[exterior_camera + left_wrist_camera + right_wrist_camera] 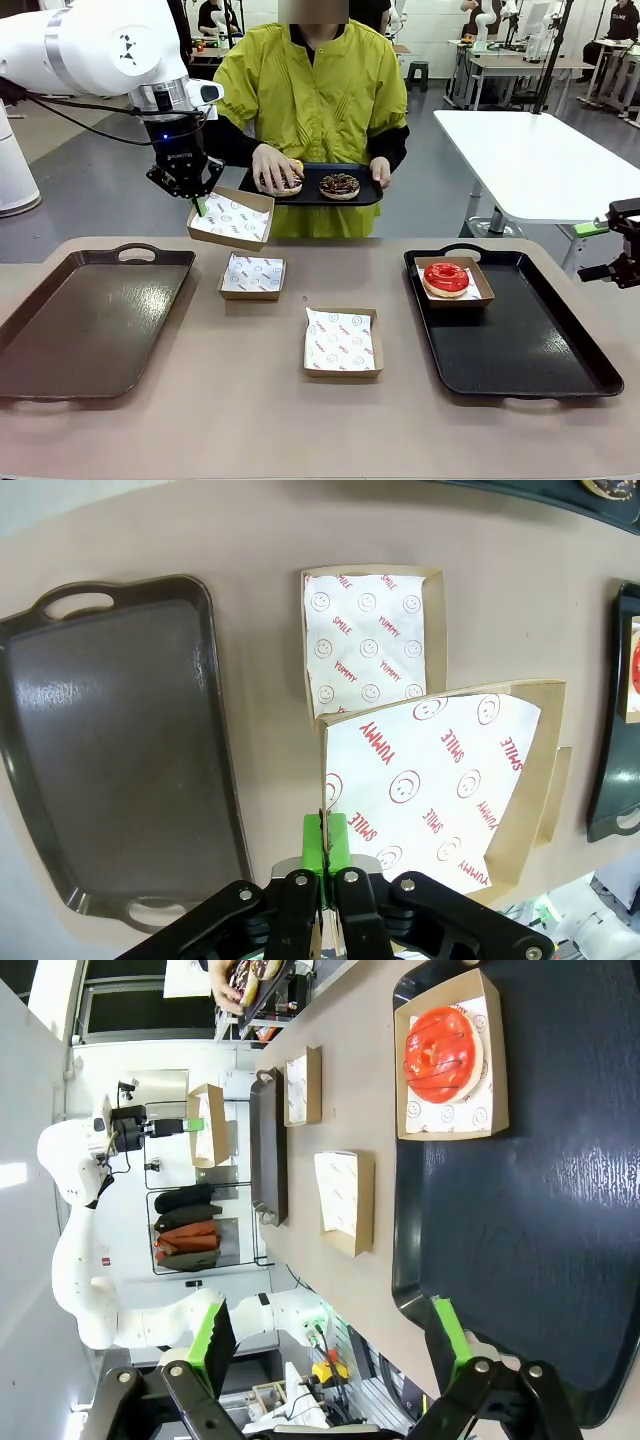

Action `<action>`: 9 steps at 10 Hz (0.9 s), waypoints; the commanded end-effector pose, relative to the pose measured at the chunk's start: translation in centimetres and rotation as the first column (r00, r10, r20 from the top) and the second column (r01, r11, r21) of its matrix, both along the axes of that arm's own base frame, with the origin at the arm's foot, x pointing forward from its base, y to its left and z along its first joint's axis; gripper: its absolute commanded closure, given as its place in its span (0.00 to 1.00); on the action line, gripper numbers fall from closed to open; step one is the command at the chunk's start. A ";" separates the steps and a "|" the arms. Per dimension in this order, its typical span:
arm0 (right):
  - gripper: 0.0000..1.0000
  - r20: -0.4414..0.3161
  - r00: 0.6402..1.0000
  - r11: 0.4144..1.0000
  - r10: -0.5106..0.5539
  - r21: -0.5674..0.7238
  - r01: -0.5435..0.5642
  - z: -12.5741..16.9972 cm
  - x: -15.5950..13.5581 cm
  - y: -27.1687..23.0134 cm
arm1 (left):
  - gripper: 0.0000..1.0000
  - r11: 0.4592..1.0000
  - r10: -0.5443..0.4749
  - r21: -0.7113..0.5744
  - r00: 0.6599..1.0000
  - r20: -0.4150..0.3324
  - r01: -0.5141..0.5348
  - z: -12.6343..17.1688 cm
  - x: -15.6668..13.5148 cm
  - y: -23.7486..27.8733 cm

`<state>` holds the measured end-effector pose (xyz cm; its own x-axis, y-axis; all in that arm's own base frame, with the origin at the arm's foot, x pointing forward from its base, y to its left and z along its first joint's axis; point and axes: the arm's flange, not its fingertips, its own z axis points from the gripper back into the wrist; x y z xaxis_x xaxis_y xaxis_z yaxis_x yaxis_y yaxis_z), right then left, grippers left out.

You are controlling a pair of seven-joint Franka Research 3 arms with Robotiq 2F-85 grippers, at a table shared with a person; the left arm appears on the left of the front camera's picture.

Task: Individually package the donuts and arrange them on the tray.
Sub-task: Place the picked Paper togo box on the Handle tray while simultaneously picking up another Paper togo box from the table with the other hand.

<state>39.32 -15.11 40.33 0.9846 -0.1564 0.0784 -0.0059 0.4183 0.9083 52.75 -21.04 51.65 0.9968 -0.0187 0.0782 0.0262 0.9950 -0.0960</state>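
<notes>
Beyond right gripper's (328, 1332) fingers (447, 1328) sits the red donut (438, 1054).

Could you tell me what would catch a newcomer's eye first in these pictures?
Most striking is the left gripper, shut on the edge of a paper-lined box held above the table. Just behind it, a person's hand rests on a donut on a hand-held black tray. On the right, the red donut sits boxed on the large black tray.
</notes>
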 end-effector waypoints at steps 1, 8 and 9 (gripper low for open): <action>0.00 -0.006 1.000 1.000 0.000 0.007 0.000 -0.1 -0.3 -0.1 | 1.00 1.000 -0.002 -0.003 1.000 0.007 0.002 0.1 -0.4 0.3; 0.00 -0.006 1.000 1.000 0.000 0.007 0.000 -0.1 -0.3 -0.1 | 1.00 1.000 -0.002 -0.003 1.000 0.007 0.002 0.1 -0.4 0.3; 0.00 -0.006 1.000 1.000 0.000 0.007 0.000 -0.1 -0.3 -0.1 | 1.00 1.000 -0.002 -0.003 1.000 0.007 0.002 0.1 -0.4 0.3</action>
